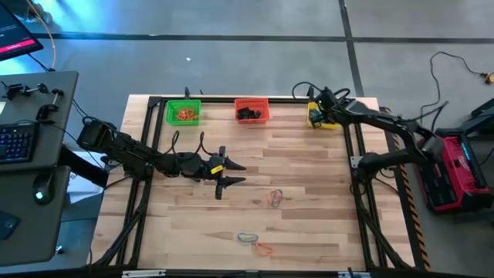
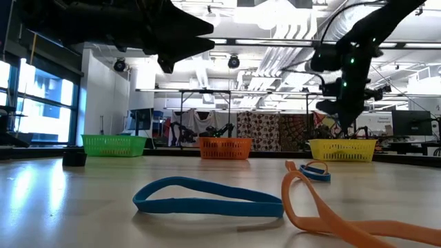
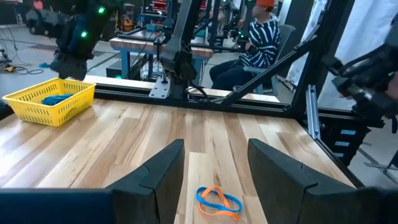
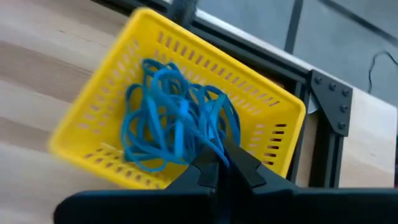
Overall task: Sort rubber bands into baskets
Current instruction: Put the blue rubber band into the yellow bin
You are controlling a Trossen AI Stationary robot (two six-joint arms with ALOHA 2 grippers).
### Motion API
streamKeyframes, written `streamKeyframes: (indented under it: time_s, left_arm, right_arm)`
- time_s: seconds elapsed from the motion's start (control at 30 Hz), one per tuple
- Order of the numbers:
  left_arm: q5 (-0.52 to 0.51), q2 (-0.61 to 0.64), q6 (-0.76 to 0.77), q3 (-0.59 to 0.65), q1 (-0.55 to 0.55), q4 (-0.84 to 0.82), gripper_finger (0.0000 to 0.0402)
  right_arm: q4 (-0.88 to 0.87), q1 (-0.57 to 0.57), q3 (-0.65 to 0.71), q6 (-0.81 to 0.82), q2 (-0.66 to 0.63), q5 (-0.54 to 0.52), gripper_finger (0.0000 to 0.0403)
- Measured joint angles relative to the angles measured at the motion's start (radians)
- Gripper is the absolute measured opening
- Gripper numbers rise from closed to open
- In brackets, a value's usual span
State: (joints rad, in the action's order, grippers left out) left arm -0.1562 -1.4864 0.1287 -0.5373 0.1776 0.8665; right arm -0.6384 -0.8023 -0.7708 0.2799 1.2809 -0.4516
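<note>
the table (image 1: 309, 224) carries three baskets along its far edge: green (image 1: 183, 113) at left with orange bands, red (image 1: 252, 110) in the middle with black ones, yellow (image 1: 320, 116) at right with blue ones (image 4: 177, 121). the left gripper (image 1: 231, 174) hovers mid-table, fingers spread, grasping nothing. the right gripper (image 4: 225, 169) hangs over the yellow basket, clenched. loose bands lie nearer: an orange-blue pair (image 1: 275, 198) just right of the left gripper, a blue band (image 1: 246, 238) and an orange band (image 1: 265, 249) by the near edge.

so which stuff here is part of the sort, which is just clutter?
Job:
green basket
red basket
yellow basket holding blue bands
loose bands on the table
left claw
right claw

Clutter:
keyboard
red case
seated person
</note>
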Motion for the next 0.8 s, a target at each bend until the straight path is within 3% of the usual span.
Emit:
streamKeyframes:
  time_s: [0.3,0.53,0.8]
  left_arm:
    - [0.0,0.0,0.0,0.0,0.0,-0.001,0.017]
    - [0.0,0.0,0.002,0.0,0.0,-0.003,0.017]
    - [0.0,0.0,0.008,0.0,0.0,-0.005,0.017]
  right_arm:
    - [0.037,-0.074,0.0,-0.009,0.151,0.004,0.0]
    - [0.052,-0.09,0.0,-0.025,0.186,0.0,0.0005]
    - [0.052,-0.09,0.0,-0.053,0.185,-0.001,0.0112]
